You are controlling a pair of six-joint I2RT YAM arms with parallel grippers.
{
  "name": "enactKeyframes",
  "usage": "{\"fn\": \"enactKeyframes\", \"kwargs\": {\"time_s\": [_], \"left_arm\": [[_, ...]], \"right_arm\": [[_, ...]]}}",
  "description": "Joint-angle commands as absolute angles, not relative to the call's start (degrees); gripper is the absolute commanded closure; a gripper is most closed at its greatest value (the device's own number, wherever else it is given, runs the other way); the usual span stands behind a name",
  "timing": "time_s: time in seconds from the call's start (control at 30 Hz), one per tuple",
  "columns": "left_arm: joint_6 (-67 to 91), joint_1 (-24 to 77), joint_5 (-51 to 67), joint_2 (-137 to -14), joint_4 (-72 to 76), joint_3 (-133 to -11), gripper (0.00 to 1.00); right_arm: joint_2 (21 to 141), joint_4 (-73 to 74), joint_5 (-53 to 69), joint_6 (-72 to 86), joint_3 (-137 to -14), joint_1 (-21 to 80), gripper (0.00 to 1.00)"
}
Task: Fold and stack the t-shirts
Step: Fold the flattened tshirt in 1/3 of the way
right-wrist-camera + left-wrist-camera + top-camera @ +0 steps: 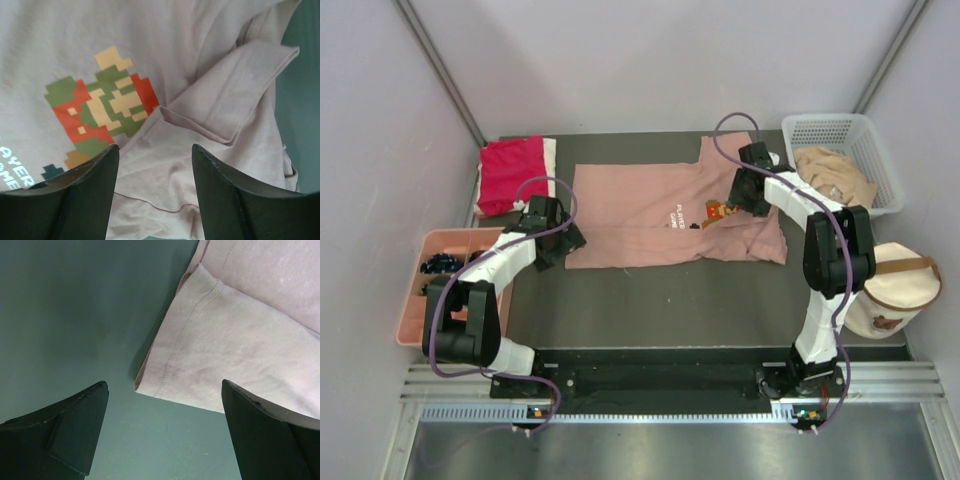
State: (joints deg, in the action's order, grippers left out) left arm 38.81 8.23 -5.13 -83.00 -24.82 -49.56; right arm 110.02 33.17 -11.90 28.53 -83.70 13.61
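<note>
The big dark table point(650, 300) has the pink t-shirt point(660, 210) spread flat in the middle. A red t-shirt point(510, 172) sits at 10 o'clock. My L gripper point(163, 384) gapes wide over the pink corner at 8 o'clock. My R gripper point(155, 147) gapes too, over the pixel pic point(100, 107) at 3 o'clock.

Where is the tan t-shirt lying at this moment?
In the top view, the tan t-shirt lies crumpled inside the white basket at the far right corner of the table, just right of the pink t-shirt and beyond the cream bag.
</note>
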Motion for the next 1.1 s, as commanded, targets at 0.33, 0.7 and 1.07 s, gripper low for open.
{"fn": "enactKeyframes", "kwargs": {"time_s": [0.33,0.7,1.07], "left_arm": [[38.06,8.26,-5.36,-82.00,-24.17,-49.22,0.01],[38.06,8.26,-5.19,-82.35,-23.91,-48.96,0.01],[37.97,8.26,-5.45,-82.27,-23.73,-48.25,0.01]], "right_arm": [[111.44,31.73,-14.59,30.06,-82.97,13.71,0.44],[111.62,32.17,-14.41,29.36,-85.78,13.71,0.44],[113.55,32.52,-14.85,28.92,-87.19,13.62,0.46]]}}
